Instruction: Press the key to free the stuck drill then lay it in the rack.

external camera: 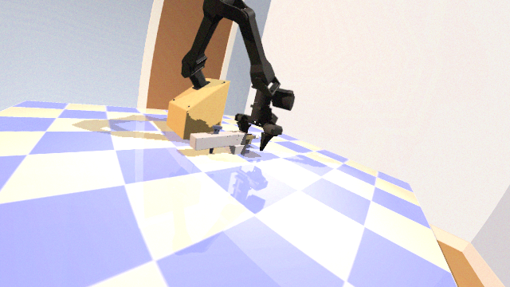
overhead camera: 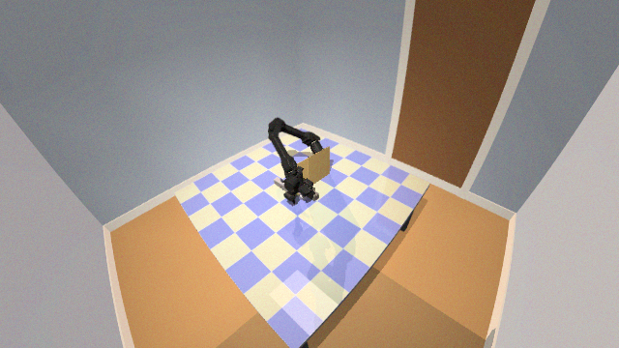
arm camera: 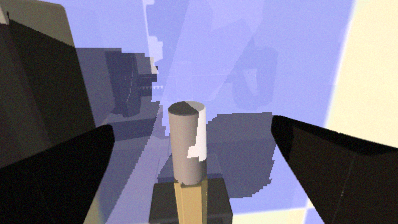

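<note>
In the wrist view, the bottom edge cuts off the tan shaft (arm camera: 191, 202) and dark block (arm camera: 165, 205); the exterior view's top edge crops the arm (external camera: 255, 37).

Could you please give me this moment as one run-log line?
gripper: open | between fingers: nothing held | grey cylinder: in wrist view, ungripped

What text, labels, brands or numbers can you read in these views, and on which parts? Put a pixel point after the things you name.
None readable anywhere.
Arm (overhead camera: 277, 130) (external camera: 258, 44): no lettering or logo shows.
Wooden block (overhead camera: 319, 165) (external camera: 201, 108): small dark dots on its faces, no text.
Grey bar (external camera: 215, 140): no marking shows.
Gripper (overhead camera: 306, 200) (external camera: 253, 139) (arm camera: 194, 127): no legible marking.
</note>
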Tool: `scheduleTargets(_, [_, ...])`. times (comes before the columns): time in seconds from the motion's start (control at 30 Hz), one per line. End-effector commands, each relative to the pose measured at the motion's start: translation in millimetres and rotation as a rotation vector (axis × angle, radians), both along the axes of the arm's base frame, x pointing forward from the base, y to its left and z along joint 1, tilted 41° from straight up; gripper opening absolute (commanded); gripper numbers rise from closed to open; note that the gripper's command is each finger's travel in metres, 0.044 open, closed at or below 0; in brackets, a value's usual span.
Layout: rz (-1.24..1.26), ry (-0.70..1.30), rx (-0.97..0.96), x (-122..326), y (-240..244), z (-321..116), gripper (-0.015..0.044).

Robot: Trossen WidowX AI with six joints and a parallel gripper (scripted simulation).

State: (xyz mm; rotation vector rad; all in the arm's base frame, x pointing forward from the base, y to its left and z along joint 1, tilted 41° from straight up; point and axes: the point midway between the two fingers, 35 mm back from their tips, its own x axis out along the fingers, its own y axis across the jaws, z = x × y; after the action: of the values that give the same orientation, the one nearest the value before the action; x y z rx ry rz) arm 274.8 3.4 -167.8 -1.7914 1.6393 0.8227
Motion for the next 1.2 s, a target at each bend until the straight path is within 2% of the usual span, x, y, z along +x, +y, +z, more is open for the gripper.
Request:
scheduleTargets(0.0, [0.005,0.007,-0.006,-2.7,-1.8,0.3,0.0440])
scheduleTargets(0.13, [0.005,0.007,-0.006,-3.2,-2.2,0.4,0.0440])
scheduleTargets(0.63, [0.000,0.000,0.000,-0.6,-0.4,0.1,0.0046])
scheduleTargets(0.87, [0.000,0.000,0.000,-0.6,-0.4,0.1,0.0000])
scheduleTargets(1.17, [0.005,0.007,-0.006,-3.0,0.9,1.6,0.0000])
